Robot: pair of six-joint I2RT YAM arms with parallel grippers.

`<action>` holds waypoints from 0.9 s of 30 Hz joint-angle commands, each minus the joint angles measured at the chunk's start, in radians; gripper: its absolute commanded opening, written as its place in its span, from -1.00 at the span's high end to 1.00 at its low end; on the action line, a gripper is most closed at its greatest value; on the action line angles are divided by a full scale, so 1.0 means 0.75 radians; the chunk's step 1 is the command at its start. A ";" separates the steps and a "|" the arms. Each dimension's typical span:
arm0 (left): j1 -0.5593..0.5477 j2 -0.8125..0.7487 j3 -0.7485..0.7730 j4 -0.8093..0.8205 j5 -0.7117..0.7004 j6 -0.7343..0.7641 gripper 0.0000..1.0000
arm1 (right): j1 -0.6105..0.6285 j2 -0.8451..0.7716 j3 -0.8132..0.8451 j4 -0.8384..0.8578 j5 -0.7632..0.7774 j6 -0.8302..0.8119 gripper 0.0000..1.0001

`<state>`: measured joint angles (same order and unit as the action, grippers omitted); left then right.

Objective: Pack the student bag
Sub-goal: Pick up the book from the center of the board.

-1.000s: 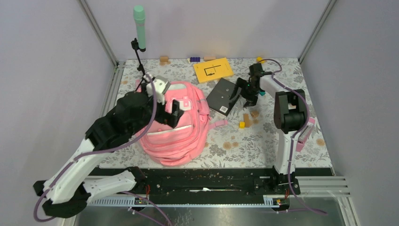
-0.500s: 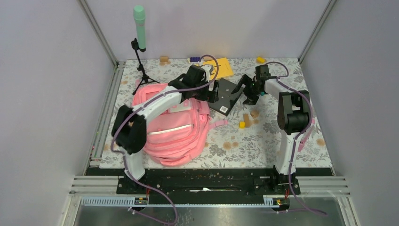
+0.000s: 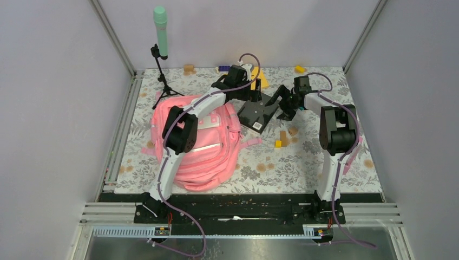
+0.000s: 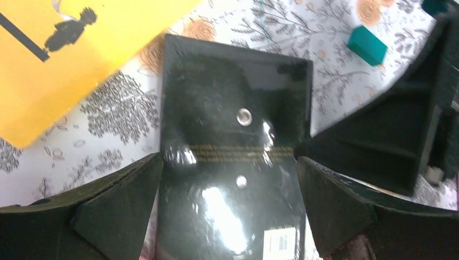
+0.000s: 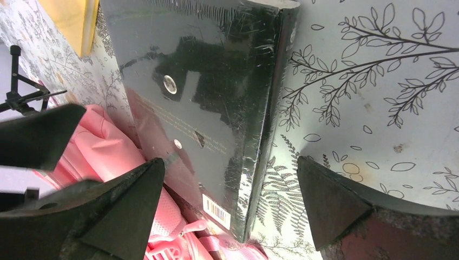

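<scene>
One container is on site: the student bag [image 3: 201,157], pink, lying flat on the left-centre of the worktop [image 3: 303,168], closer to the near edge than the far. Its front faces up, with a pale strip across it. No opening can be made out from the top view, so its contents cannot be told. Its long axis runs from the near edge toward the far edge, with the far end leaning slightly left. Which end is the top cannot be told. One strap [image 3: 250,142] trails off its right side across the worktop. The left arm reaches over the bag's far half.

Next in size is a black book [image 3: 253,115], glossy and face up, just right of the bag's far end; its near corner overlaps pink fabric in the right wrist view. A yellow book [image 4: 59,59] lies beyond it toward the far edge, close beside it.

Both tools are released and grasp nothing. The left gripper [image 4: 228,160] is spread wide with one finger at each long side of the black book. The right gripper [image 5: 230,161] is equally spread at the book's right edge.

Smallest items: a teal block [image 4: 367,45] right of the black book, and a wooden block [image 3: 283,135] and a yellow block [image 3: 277,143] nearer centre.
</scene>
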<state>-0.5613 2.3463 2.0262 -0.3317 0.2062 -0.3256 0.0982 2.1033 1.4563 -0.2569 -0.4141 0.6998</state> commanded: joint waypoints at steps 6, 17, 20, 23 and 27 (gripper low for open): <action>0.030 0.176 0.189 -0.083 -0.084 -0.064 -0.98 | 0.004 -0.069 -0.083 0.091 -0.027 0.059 -0.99; 0.029 0.121 -0.018 0.040 0.153 -0.246 -0.91 | 0.013 -0.094 -0.187 0.208 -0.117 0.100 -0.99; 0.018 0.068 -0.122 0.090 0.209 -0.274 -0.80 | 0.023 -0.103 -0.199 0.201 -0.130 0.075 -0.99; -0.013 0.013 -0.186 0.095 0.232 -0.259 -0.71 | 0.024 -0.137 -0.241 0.207 -0.125 0.051 -1.00; -0.058 -0.062 -0.314 0.149 0.263 -0.258 -0.66 | 0.025 -0.159 -0.300 0.270 -0.190 0.034 -0.99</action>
<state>-0.5472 2.3882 1.8816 -0.1986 0.2955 -0.4725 0.1040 2.0285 1.2758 -0.0689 -0.5076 0.7559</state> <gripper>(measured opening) 0.847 0.994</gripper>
